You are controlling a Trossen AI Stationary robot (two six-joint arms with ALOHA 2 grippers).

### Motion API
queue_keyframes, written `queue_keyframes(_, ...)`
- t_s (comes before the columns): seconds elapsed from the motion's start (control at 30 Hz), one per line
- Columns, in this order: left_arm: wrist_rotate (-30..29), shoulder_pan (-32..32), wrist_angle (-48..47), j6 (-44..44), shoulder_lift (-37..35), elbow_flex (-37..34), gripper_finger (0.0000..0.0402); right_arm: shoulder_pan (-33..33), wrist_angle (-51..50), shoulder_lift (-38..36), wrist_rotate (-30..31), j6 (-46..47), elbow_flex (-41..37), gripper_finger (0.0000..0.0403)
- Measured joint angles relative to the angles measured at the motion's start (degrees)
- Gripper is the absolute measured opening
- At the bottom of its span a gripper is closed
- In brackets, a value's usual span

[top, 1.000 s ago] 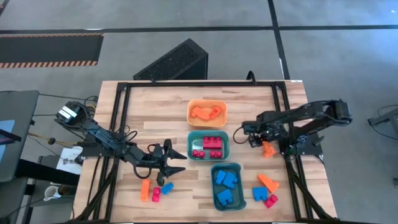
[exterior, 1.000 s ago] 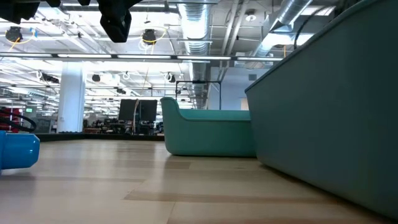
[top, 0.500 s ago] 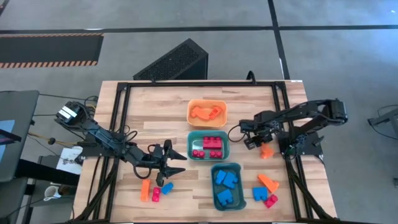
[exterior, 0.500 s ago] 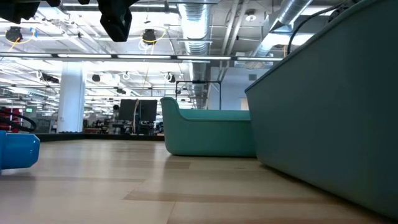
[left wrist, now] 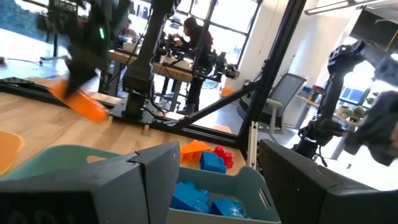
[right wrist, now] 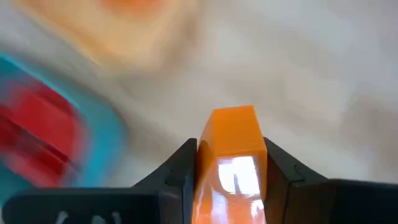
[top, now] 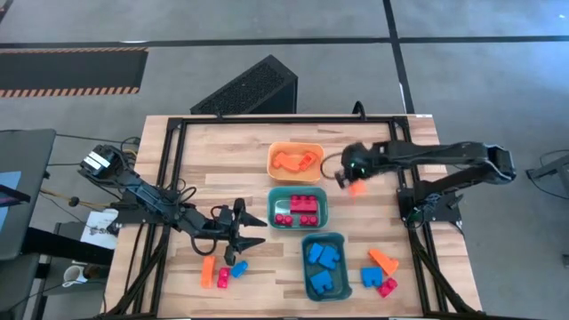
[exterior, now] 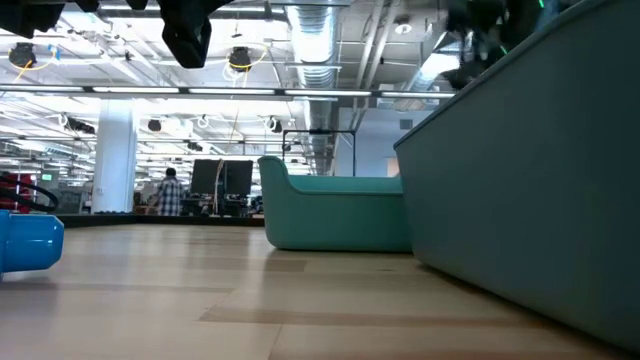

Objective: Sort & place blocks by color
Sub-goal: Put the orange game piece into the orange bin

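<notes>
My right gripper [top: 353,176] is shut on an orange block [top: 357,187] and hangs above the table just right of the orange bin [top: 296,147], which holds orange blocks. A teal bin [top: 271,209] holds red-pink blocks, and another [top: 307,267] holds blue ones. My left gripper [top: 242,235] stands open above the near left of the table, over three loose blocks lying flat: orange [top: 208,271], red-pink [top: 223,279] and blue [top: 239,267]. Three more blocks, orange [top: 384,260], blue [top: 370,277] and red-pink [top: 388,286], lie at the near right. My right gripper pinches the orange block by two opposite sides [right wrist: 233,155] between its two fingers [right wrist: 180,171]. The block's free end sticks out past the fingertips. The block is lifted clear of the table.
A black slatted box [top: 249,87] lies on the floor beyond the table's far edge. A black frame [top: 173,151] runs along the table's sides. Bare wood lies between the orange bin and the left rail. A person [exterior: 170,192] stands far back in the room.
My right gripper has taken the orange block off the table at the right of the red-pink bin. It has carried the block up, toward the far edge and to the left, up to the orange bin's right side. The left arm has kept still.
</notes>
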Motion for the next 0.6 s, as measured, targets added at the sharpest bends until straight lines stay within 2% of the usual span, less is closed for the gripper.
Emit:
queue_keyframes(0.1, 0.0, 0.0, 0.0, 0.0, 0.0, 0.0, 0.0207, 0.0, 12.9, -2.0, 4.3, -5.0, 2.3, 0.0129)
queue_keyframes(0.27, 0.0, 0.0, -0.2, 0.4, 0.0, 0.0, 0.0207, -0.6, 36.9, -0.8, 2.5, -11.5, 2.3, 0.0129)
queue_keyframes(0.37, 0.0, 0.0, -0.2, 0.4, 0.0, 0.0, 0.0207, -1.2, 42.4, 2.5, 1.8, -13.4, 2.3, 0.0129)
queue_keyframes(0.6, 0.3, 0.0, -0.2, 0.4, 0.0, 0.0, 0.0207, -4.1, 44.1, 10.5, 1.4, -14.1, 2.2, 0.0131)
